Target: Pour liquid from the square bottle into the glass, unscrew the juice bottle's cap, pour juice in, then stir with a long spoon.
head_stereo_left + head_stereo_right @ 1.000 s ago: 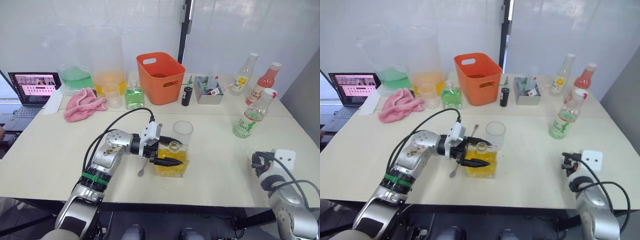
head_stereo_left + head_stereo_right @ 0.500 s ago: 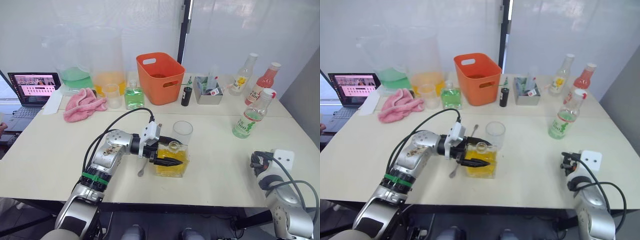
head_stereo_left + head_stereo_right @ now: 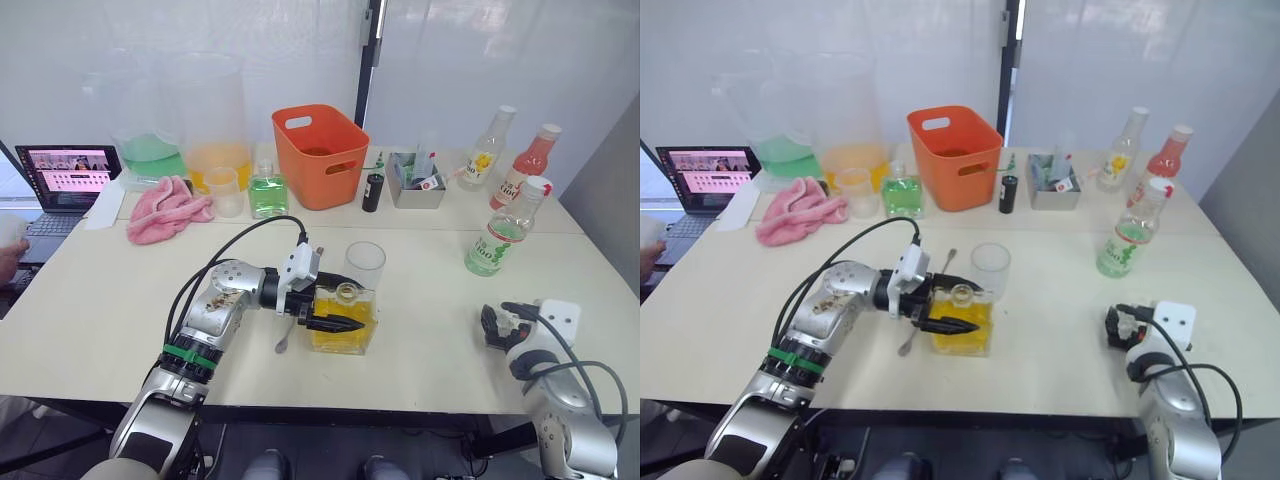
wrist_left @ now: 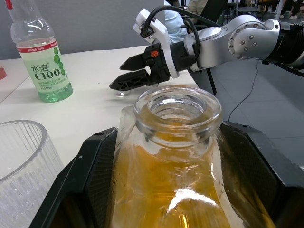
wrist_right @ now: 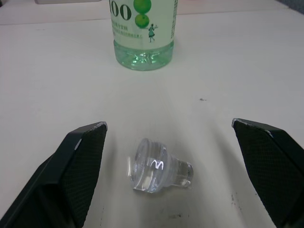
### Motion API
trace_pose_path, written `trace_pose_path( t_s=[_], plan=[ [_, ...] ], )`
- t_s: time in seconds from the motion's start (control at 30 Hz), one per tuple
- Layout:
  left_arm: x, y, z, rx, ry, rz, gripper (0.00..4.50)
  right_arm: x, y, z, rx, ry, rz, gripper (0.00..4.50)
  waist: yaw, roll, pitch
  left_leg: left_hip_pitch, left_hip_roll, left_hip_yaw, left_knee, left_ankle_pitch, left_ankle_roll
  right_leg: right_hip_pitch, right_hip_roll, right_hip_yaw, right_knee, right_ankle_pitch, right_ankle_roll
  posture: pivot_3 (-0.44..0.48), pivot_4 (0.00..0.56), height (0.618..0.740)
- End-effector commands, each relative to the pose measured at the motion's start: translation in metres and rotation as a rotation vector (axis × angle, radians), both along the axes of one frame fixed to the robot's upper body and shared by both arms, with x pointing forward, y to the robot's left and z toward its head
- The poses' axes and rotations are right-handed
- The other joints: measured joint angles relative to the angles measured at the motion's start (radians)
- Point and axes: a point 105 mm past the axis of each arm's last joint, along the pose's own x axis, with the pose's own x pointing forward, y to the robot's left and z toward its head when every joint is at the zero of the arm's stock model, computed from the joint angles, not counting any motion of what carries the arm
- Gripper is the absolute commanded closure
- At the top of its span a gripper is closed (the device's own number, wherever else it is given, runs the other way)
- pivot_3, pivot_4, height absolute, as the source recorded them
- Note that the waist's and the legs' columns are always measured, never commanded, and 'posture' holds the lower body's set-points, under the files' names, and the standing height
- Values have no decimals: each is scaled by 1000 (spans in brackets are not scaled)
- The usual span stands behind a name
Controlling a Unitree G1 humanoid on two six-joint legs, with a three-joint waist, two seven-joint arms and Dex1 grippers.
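Moved: our right hand point(image 3: 492, 325) has slid left along the surface point(image 3: 430, 300), fingers apart around a glass stopper point(image 5: 156, 166).
Left hand point(image 3: 335, 309): clamped on the square bottle point(image 3: 346, 322), upright, neck up.

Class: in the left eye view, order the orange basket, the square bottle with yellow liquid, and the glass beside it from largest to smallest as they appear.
1. Orange basket
2. Square bottle
3. Glass

The bottle is nearer the camera than the glass, so that pair is uncertain.

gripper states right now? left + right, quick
Left gripper: shut on the small clear square-sided bottle of yellow liquid, held just above the table.
Right gripper: open, holding nothing; a clear glass stopper lies between its fingers.
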Motion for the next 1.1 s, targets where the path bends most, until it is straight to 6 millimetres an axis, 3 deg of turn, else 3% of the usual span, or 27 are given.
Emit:
trace_pose_path(
  t_s=[0.03,0.17,0.27,0.37,0.43,0.63,0.87,1.1],
  plan=[
    [-1,3,3,9,-22,0,1562,-6,-10,30,-45,-94,-39,12,-1,0,0,0,0,0,0,0,0,0,0,0,0,0,0,0,150,739],
    [-1,2,4,8,-25,-5,1562,-7,8,61,-58,-184,102,12,-2,0,0,0,0,0,0,0,0,0,0,0,0,0,0,0,150,739],
    [-1,2,6,1,-34,-7,1562,-14,40,87,-53,-237,354,12,-3,0,0,0,0,0,0,0,0,0,1,0,0,0,0,0,150,739],
    [-1,2,8,-5,-42,-7,1562,-30,78,95,-54,-211,675,12,-2,0,0,0,0,0,0,0,0,0,0,0,0,0,0,0,150,739],
    [-2,1,11,-14,-46,-10,1562,-40,91,93,-52,-159,836,12,-2,0,0,0,1,0,0,0,0,1,1,-1,-1,0,0,0,150,739],
    [-4,2,20,-48,-63,-25,1562,-46,104,80,-64,-47,1042,12,-2,-1,1,0,1,-1,0,0,0,1,1,-1,-2,0,0,0,150,739],
    [-9,9,46,-124,-90,-29,1562,-33,106,83,-58,-49,1065,12,-2,-1,2,-2,0,-1,0,0,0,-1,1,-1,-1,0,0,0,150,739],
    [-13,15,53,-125,-94,-2,1562,-27,105,81,-56,-37,1058,12,4,-1,2,-4,0,-2,0,0,0,-2,0,-1,-2,0,0,0,150,739]
  ],
)
